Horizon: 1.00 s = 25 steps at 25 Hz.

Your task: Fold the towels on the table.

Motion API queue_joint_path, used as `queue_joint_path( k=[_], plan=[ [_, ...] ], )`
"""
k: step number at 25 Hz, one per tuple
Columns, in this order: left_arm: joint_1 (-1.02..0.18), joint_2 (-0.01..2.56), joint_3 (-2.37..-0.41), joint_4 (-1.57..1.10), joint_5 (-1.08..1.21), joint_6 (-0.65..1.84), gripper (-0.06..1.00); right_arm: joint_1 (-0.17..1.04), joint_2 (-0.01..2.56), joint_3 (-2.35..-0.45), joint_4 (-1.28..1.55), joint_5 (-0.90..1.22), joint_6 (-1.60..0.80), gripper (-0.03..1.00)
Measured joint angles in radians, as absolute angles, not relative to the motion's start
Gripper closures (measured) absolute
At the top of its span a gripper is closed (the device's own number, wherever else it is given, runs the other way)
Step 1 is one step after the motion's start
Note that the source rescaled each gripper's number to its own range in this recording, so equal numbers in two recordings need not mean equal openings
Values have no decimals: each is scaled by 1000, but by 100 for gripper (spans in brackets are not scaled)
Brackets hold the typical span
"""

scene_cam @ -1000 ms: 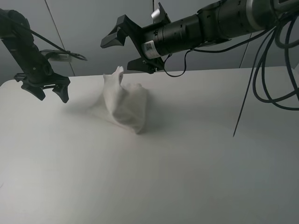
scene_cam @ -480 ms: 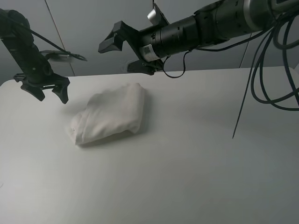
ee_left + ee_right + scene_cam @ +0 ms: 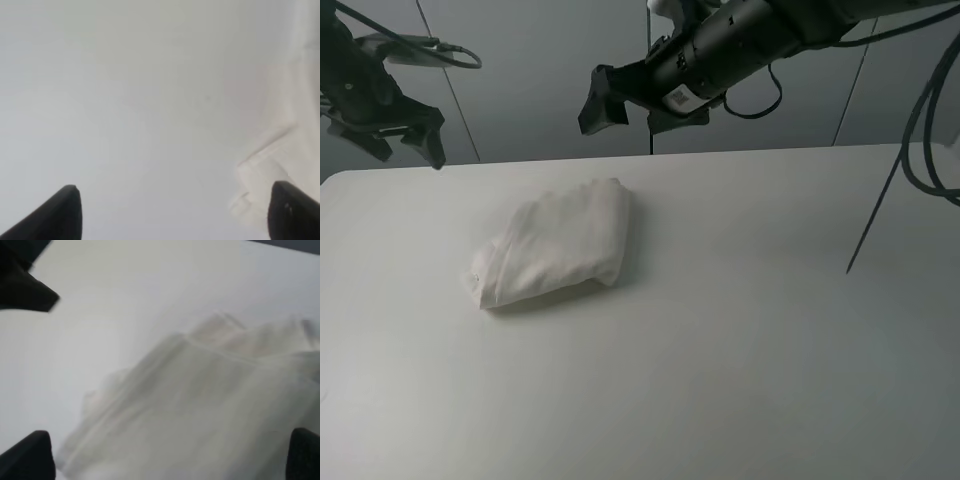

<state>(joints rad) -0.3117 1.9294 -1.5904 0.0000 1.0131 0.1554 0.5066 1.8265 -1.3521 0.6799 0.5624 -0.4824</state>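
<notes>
Towel (image 3: 555, 245) lies bunched, loosely folded, on table (image 3: 740, 330), left of centre. No legible print. Left gripper (image 3: 398, 138) jaws wide, empty, above far-left corner. Right gripper (image 3: 620, 100) jaws wide, empty, above the table's far edge.

towel (image 3: 555, 245): white, soft cloth, folded into a rumpled, roughly oblong bundle; layered edges are seen at its lower-left end
pose: laid flat, set slantwise, with the wider end toward the back
place: left of centre on the surface, free of any grip
surface (image 3: 740, 330): plain white, matte, much larger than the towel
</notes>
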Motion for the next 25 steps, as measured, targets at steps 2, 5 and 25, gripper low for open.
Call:
queue_joint_path(
  k=[2, 5, 25],
  plan=[
    [-312, 1882, -1590, 10, 1024, 157, -2, 507, 1775, -1352, 435, 594, -304, -3],
    [-308, 1813, -1585, 17, 1041, 157, -2, 507, 1703, -1352, 119, 679, -115, -3],
    [-132, 963, -966, 65, 970, 38, -2, 507, 1043, -972, -175, 931, 116, -3]
  ],
)
